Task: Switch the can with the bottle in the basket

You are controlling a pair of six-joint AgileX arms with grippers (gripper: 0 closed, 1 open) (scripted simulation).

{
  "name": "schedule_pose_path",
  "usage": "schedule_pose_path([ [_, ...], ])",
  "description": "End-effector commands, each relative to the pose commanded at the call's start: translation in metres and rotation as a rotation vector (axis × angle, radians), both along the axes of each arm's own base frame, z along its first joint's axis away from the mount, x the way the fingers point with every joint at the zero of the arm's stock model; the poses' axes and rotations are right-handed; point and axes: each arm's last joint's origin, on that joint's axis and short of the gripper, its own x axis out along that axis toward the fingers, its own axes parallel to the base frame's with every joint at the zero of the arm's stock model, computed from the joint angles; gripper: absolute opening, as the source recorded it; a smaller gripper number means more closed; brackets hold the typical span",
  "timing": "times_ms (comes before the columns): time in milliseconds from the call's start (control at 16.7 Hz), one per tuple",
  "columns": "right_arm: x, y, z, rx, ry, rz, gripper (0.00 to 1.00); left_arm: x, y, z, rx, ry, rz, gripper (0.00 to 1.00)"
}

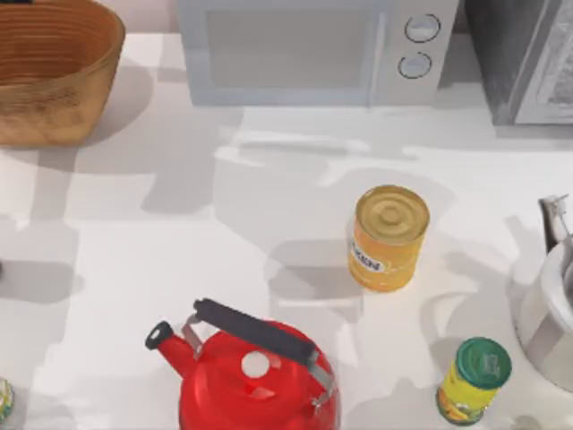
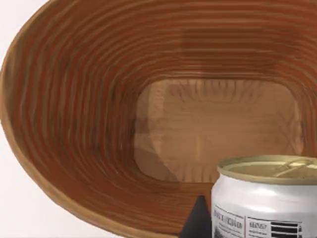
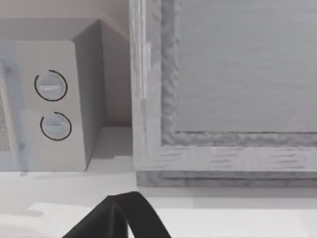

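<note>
— The can [image 2: 265, 198] sits nearest, pinched in the left end effector [image 2: 203, 218] above the basket [image 2: 74, 124] at the tabletop's far left corner. Lower it straight to the bare floor before letting go.

— Count? One basket, one small can, no bottle visible. The right end effector [image 3: 116, 218]: can't tell.

Little can be read here. The large yellow-orange can [image 1: 389, 237] carries a pale band on its side with dark capital letters, partly legible as "KEN". The can [image 2: 267, 198] seen close in the left wrist view has a white label with blocks of dark print and a row of bars like a barcode, none of it legible. The green-lidded tin [image 1: 474, 380] bears a pattern, no readable words.
</note>
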Motion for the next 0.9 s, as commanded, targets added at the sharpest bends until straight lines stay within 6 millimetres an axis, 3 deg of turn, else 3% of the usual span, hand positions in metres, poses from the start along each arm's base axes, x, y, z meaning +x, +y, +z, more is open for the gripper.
schedule_pose_path([
  [120,0.0,0.0,0.0,0.0,0.0,0.0,1.0,-0.057,-0.008,0.023,0.016,-0.116,0.0,0.0],
  [240,0.0,0.0,0.0,0.0,0.0,0.0,1.0,-0.117,-0.013,0.03,0.024,-0.238,-0.002,0.0],
  [360,0.0,0.0,0.0,0.0,0.0,0.0,1.0,-0.174,-0.017,0.021,0.023,-0.36,-0.005,0.0],
  [480,0.0,0.0,0.0,0.0,0.0,0.0,1.0,-0.221,-0.02,0.0,0.015,-0.478,-0.011,0.0],
  [660,0.0,0.0,0.0,0.0,0.0,0.0,1.0,-0.268,-0.022,-0.046,-0.007,-0.635,-0.026,0.0],
  [900,0.0,0.0,0.0,0.0,0.0,0.0,1.0,-0.294,-0.023,-0.106,-0.042,-0.796,-0.05,0.0],
])
